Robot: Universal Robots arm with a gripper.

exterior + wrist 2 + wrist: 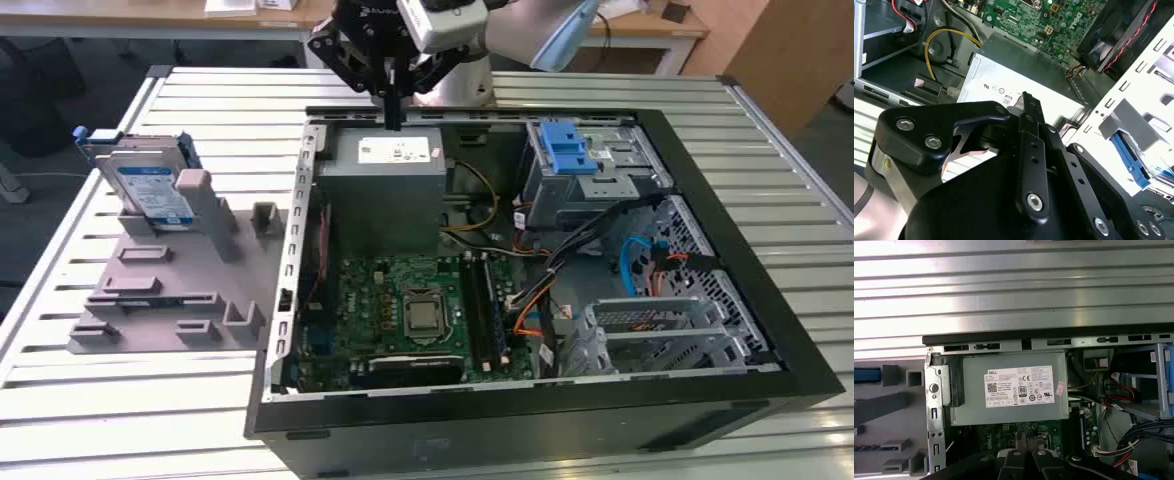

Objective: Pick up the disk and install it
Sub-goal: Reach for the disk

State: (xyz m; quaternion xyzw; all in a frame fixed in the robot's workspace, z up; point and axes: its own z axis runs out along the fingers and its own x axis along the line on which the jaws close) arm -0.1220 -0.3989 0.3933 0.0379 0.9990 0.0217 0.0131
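Observation:
The disk (147, 190) is a silver hard drive with a white and blue label and blue rails. It stands on edge in a grey fixture (174, 300) at the exterior view's left, outside the open computer case (747, 300). My gripper (394, 118) hangs over the case's far edge, above the grey power supply box (384, 165), well apart from the disk. Its fingers are shut with nothing between them, as both wrist views show (1026, 98) (1026, 439). A blue rail of the disk (1128, 161) shows beside the fixture in the second wrist view.
Inside the case lie a green motherboard (414, 310), a drive bay with a blue ribbed latch (567, 150), a metal drive cage (661, 335) and loose cables (641, 260). The case rests on a slatted metal table (200, 100).

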